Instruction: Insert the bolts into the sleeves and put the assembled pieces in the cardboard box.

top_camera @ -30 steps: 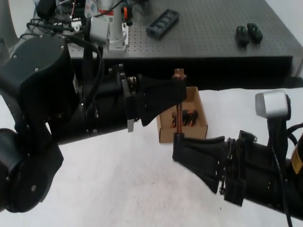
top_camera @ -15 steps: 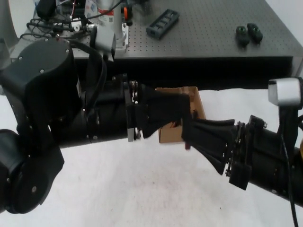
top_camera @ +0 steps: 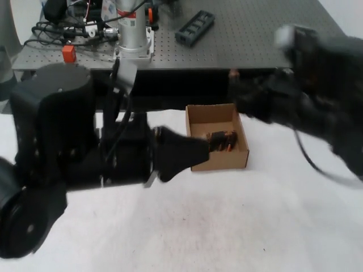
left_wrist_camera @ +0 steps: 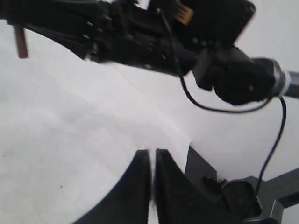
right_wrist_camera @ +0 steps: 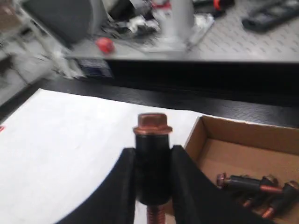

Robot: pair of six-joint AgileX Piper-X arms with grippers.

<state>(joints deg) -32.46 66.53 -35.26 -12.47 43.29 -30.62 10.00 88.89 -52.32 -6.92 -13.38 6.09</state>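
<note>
In the right wrist view we see the right tool clamped on an upright black sleeve, with the bolt head above its fingers; the high view blurs this grip. The cardboard box, holding assembled pieces, lies just beyond that tool. The left tool is narrowed to a slit over the white surface; the high view puts the box just ahead of its tip.

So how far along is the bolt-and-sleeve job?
Done: several assembled pieces lie in the cardboard box. In hand: the right claw grips a sleeve with a bolt through it, not yet in the box. Left: dropping that piece in. The left claw is shut and empty. Whether more loose parts wait, I cannot tell.
</note>
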